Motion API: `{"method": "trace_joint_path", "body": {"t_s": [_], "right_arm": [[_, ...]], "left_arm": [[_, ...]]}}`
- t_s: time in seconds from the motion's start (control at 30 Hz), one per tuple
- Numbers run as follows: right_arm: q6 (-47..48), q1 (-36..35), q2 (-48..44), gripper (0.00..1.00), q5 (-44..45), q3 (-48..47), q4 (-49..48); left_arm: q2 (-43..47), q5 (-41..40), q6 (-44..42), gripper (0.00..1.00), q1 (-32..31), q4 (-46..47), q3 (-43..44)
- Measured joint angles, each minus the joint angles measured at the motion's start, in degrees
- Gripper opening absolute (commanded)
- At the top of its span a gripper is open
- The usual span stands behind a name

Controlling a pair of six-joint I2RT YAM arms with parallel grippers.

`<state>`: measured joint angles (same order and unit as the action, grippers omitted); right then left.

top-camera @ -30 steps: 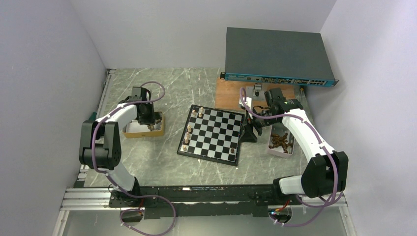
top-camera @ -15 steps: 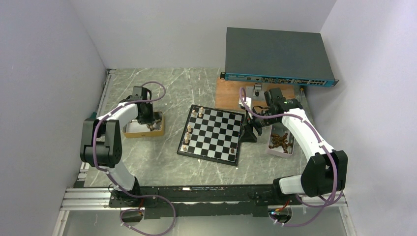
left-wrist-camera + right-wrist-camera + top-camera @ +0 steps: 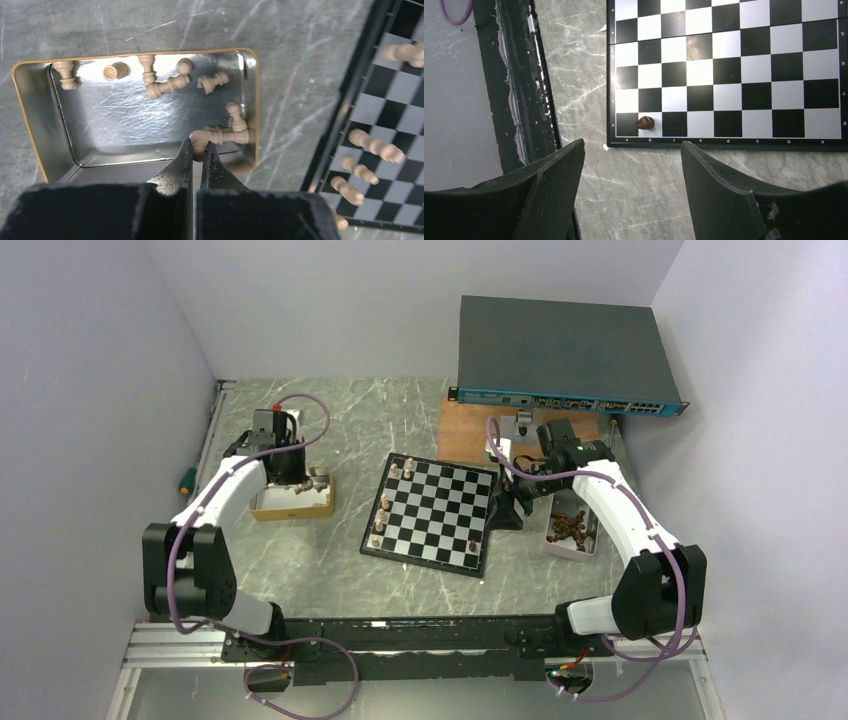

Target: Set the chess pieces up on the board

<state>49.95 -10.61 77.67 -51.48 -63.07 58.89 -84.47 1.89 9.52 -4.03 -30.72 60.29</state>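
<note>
Walls: plain pale lilac walls on three sides.
Bench: grey marbled top with white veins.
Near edge: silver metal rail.
Far right: dark flat box over a brown plank.
Light: even, soft.

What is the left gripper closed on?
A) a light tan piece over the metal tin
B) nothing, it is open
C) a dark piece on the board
A: the left wrist view shows the left gripper pinching the end of a light tan piece lifted over the metal tin.
</note>
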Motion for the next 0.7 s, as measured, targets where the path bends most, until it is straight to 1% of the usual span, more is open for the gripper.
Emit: {"method": "trace_joint_path", "body": {"t_s": [0.17, 0.23, 0.3, 0.43, 0.57, 0.7], "right_arm": [[0.3, -0.8, 0.0, 0.73, 0.1, -0.3, 0.5], [0.7, -2.5, 0.0, 0.73, 0.8, -0.9, 1.0], [1.2, -5.0, 0.0, 0.73, 1.7, -1.6, 1.3], [1.6, -8.6, 0.5, 0.73, 2.9, -3.6, 1.4], [1.5, -9.1, 1.4, 0.73, 3.7, -5.2, 1.3], [1.2, -9.1, 1.5, 0.73, 4.3, -5.6, 1.0]], "left_arm": [[6.5, 7.2, -0.9, 0.0, -0.3, -0.5, -0.9], [9.4, 10.4, -0.9, 0.0, -1.9, -0.4, -1.6], [11.7, 12.3, -0.9, 0.0, -5.7, -0.1, -2.0], [13.2, 14.2, 0.3, 0.0, -17.1, 1.4, -2.0], [11.6, 13.8, 3.5, 0.0, -25.4, 4.0, -2.6], [6.6, 10.7, 6.6, 0.0, -31.8, 5.9, -2.6]]}}
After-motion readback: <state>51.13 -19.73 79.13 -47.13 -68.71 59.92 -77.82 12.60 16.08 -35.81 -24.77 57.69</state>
